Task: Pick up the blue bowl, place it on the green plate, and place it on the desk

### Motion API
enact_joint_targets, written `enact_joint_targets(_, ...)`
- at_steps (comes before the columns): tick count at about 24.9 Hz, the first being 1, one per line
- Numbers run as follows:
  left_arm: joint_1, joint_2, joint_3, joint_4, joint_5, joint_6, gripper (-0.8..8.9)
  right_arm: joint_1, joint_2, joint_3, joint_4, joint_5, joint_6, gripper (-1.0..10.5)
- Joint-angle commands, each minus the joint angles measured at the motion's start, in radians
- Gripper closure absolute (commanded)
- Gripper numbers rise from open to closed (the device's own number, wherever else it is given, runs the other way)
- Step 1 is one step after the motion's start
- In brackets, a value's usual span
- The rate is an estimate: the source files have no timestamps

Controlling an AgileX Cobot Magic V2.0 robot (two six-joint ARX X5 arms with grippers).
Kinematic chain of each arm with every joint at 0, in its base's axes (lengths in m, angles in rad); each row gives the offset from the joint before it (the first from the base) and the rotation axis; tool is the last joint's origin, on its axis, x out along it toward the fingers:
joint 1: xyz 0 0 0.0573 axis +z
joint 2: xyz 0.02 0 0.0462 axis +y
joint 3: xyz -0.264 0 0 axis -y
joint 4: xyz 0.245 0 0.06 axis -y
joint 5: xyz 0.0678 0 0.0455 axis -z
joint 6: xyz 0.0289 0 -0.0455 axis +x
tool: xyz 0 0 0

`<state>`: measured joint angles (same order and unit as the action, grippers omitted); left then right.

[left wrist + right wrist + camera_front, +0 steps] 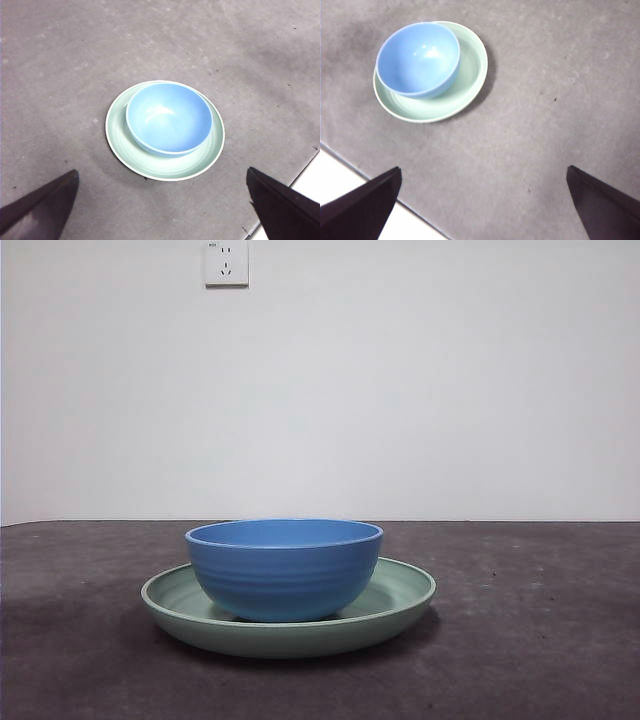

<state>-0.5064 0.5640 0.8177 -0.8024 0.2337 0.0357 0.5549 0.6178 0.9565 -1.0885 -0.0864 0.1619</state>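
The blue bowl (pixel 285 568) stands upright inside the green plate (pixel 400 595), a little left of the plate's middle. The plate rests on the dark grey desk (pixel 530 640). The bowl (pixel 168 118) and plate (pixel 165 165) also show in the left wrist view, and the bowl (pixel 418 58) and plate (pixel 470 75) in the right wrist view. My left gripper (pixel 162 200) is open and empty, high above the desk with the plate ahead of it. My right gripper (pixel 485 200) is open and empty, high and off to one side of the plate. Neither gripper shows in the front view.
A white wall with a power socket (pixel 226 262) stands behind the desk. The desk's edge (pixel 300 175) shows near the left gripper, with a pale floor beyond it. The edge (pixel 365 172) also shows in the right wrist view.
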Motion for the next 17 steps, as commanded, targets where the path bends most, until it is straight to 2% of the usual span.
enact_joint_targets(1, -0.005, 0.003, 0.01, 0.018, -0.001, -0.003, 1.38, 0.006, -0.008, 0.006, 0.011, -0.003, 0.014, 4.0)
enact_joint_targets(3, -0.005, 0.003, 0.01, 0.017, -0.001, -0.003, 1.43, 0.006, -0.008, 0.006, 0.011, -0.004, 0.014, 4.0)
enact_joint_targets(4, -0.005, 0.003, 0.01, 0.015, -0.001, -0.002, 2.68, 0.006, -0.007, 0.006, 0.01, -0.015, 0.015, 4.8)
enact_joint_targets(5, -0.005, 0.003, 0.01, 0.012, -0.001, -0.003, 5.87, 0.006, -0.006, 0.006, 0.011, -0.027, 0.016, 7.8)
enact_joint_targets(6, -0.005, 0.003, 0.01, 0.006, -0.001, -0.007, 8.07, 0.006, -0.006, 0.006, 0.014, -0.03, 0.02, 9.4)
enact_joint_targets(7, -0.005, 0.003, 0.01, 0.01, -0.001, -0.007, 7.49, 0.006, -0.006, 0.006, 0.016, -0.029, 0.021, 9.1)
enact_joint_targets(17, -0.006, 0.001, 0.003, 0.029, -0.001, -0.006, 7.53, 0.006, -0.008, 0.006, 0.018, -0.017, 0.02, 9.1)
